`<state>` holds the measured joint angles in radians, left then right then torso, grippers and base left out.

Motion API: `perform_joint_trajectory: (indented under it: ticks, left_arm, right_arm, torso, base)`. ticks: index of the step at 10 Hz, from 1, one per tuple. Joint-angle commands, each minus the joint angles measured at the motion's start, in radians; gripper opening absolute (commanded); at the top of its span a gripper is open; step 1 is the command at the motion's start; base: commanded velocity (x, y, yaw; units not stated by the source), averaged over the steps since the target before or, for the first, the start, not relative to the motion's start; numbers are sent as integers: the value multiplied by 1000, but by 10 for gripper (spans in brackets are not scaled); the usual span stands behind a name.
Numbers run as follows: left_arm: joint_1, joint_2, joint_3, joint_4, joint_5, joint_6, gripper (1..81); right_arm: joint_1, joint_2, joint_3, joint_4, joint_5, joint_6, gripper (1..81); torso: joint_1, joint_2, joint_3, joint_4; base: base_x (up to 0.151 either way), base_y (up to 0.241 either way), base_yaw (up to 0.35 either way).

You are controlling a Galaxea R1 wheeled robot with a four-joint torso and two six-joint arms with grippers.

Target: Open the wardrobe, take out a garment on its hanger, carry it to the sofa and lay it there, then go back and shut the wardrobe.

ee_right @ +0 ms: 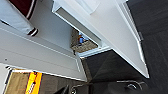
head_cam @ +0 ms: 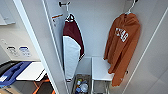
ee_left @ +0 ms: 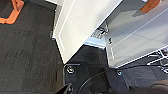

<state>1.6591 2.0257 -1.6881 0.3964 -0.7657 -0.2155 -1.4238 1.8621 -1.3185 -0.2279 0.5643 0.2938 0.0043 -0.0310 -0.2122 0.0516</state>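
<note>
The wardrobe (head_cam: 100, 30) stands open straight ahead, both white doors swung out, the left door (head_cam: 47, 50) and the right door (head_cam: 152, 62) framing its white inside. The garment (head_cam: 122, 50), a burnt-orange hoodie with white lettering, hangs at the right on its thin white hanger (head_cam: 130, 8). Its hem (ee_left: 150, 6) also shows in the left wrist view, above an open door (ee_left: 140, 37). A maroon-and-white garment (head_cam: 72, 47) hangs at the left from a black hook (head_cam: 63, 3); its lower edge (ee_right: 20, 12) appears in the right wrist view.
Inside, low down, a white shelf (head_cam: 100, 68) sits beside a basket (head_cam: 81, 86) of small items. Left of the wardrobe are a white tabletop (head_cam: 32, 71), a blue padded shape (head_cam: 12, 72) and an orange frame (head_cam: 37, 86). Dark carpet (ee_left: 27, 55) covers the floor.
</note>
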Motion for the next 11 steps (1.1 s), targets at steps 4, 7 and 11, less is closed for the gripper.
perform_joint_trajectory:
  ticks: [4,7,11]
  left_arm:
    - [5,554,-719,-59,167,-153,811]
    - [-58,741,-924,-57,380,-151,811]
    - [-100,861,-1013,-56,563,-136,811]
  right_arm:
    - [-117,437,-518,-14,-144,162,811]
    - [-129,617,-726,-27,-233,160,811]
    - [-131,809,-931,-31,-374,148,811]
  torso:
    - [-1,-1,1,0]
    - [-2,-1,1,0]
    - [-2,-2,1,0]
  base:
    - [0,0,0]
    - [0,0,0]
    - [0,0,0]
